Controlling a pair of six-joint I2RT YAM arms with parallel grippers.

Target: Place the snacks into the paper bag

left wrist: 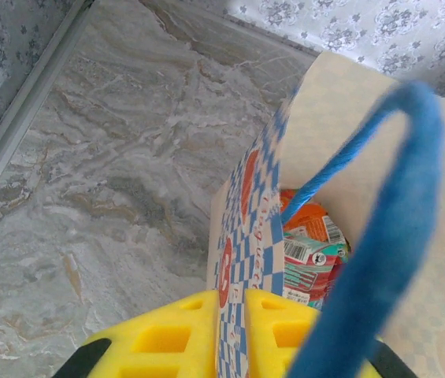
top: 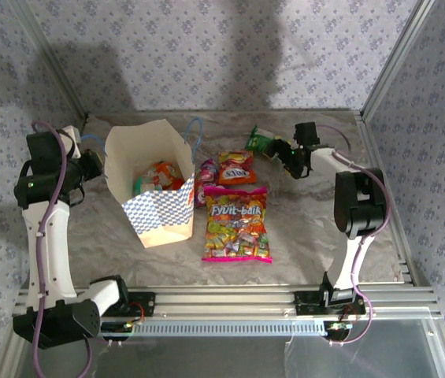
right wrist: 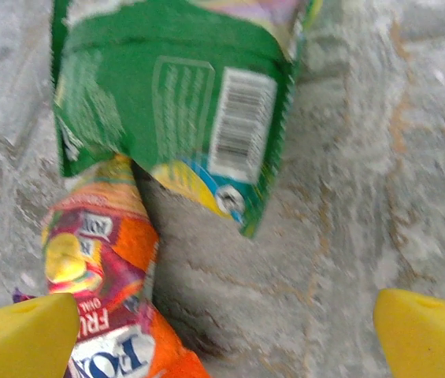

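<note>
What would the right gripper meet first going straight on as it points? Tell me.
Most likely the green glossy plastic packet, dead ahead of the right gripper, whose jaws stand open; depth is unclear, so the grey marbled tabletop might come first.

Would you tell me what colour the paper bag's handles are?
Blue handles, clearest from the left wrist view.

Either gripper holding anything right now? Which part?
The left gripper is shut on the paper bag, pinching its checkered side wall at the top rim. The right gripper is open near the green packet, holding nothing.
</note>
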